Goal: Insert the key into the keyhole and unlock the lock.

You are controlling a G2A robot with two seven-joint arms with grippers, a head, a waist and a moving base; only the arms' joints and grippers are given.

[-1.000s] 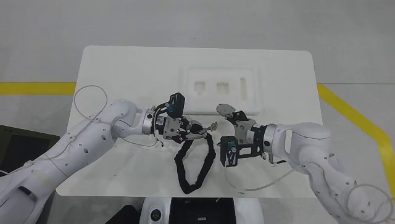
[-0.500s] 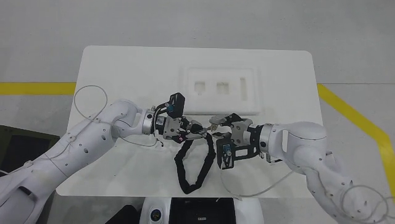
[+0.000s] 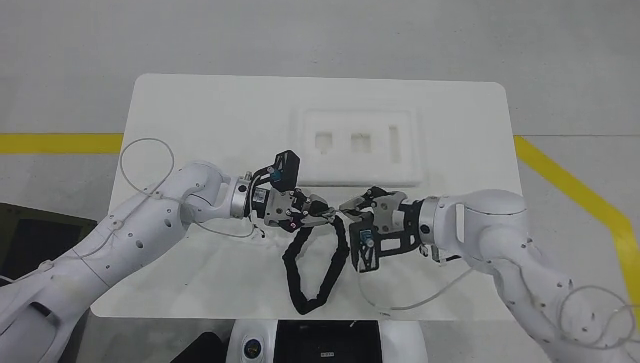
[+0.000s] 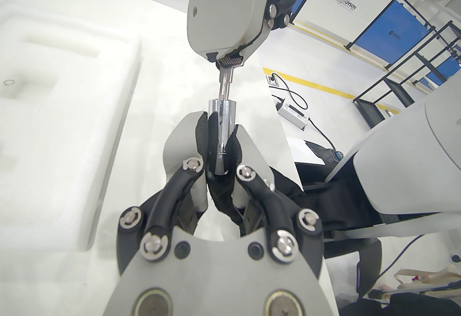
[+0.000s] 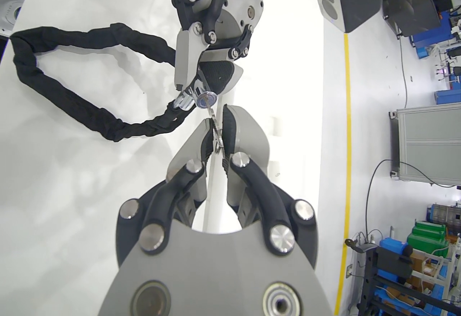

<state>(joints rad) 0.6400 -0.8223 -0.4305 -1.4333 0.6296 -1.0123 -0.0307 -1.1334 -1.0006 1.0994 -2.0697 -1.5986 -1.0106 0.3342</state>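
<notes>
The lock is a chrome cylinder [image 4: 222,130] at the end of a black fabric-covered chain [image 3: 312,268] that loops on the table. My left gripper [image 4: 216,137] is shut on the cylinder, keyhole end [image 5: 207,99] facing the other arm. My right gripper [image 5: 216,132] is shut on the silver key [image 4: 225,81]; the blade tip is in the keyhole [image 4: 223,101]. In the top view the two grippers meet tip to tip near the table's front middle, left gripper [image 3: 318,210] and right gripper [image 3: 352,207].
A white foam tray [image 3: 358,145] with several shaped recesses lies behind the grippers on the white table [image 3: 200,113]. The chain loop reaches toward the table's front edge. Yellow floor tape [image 3: 60,143] runs past both sides.
My right arm has moved left toward the left gripper, and its gripper has closed on the key already at the lock cylinder's keyhole. The left arm and chain have stayed put.
</notes>
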